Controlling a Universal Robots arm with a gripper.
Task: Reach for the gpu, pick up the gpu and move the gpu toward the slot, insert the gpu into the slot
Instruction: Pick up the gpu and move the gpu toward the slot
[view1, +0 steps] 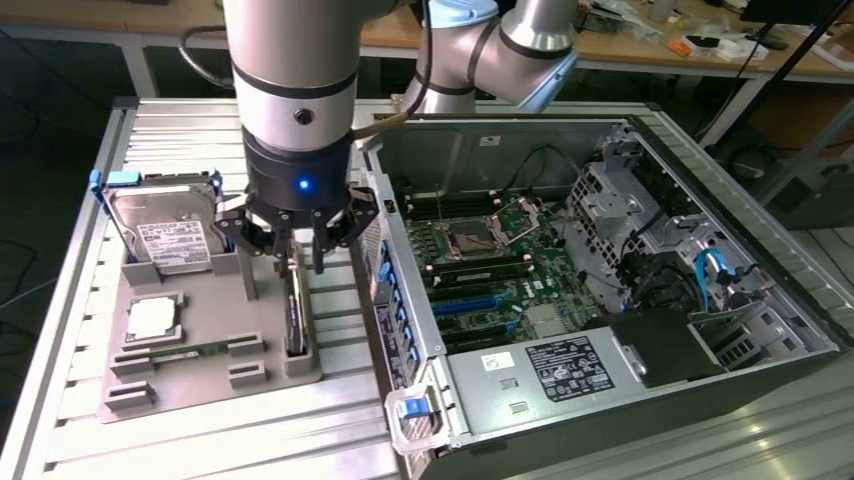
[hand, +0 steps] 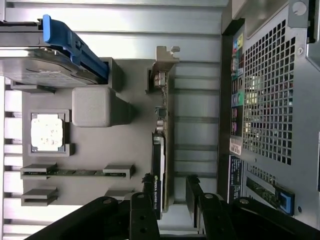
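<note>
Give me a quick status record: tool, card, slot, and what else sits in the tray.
tool: tool open, one finger on each side of the card's top edge, nothing lifted
gpu: thin green circuit card with black fan and silver bracket, standing on edge in the grey plastic holder tray
slot: long blue plastic connector on the board inside the open metal computer case, no card in it
also in tray: silver boxy hard drive with white label

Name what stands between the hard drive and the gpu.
A gray block stands between the hard drive and the gpu; the wrist view shows it plainly.
</note>
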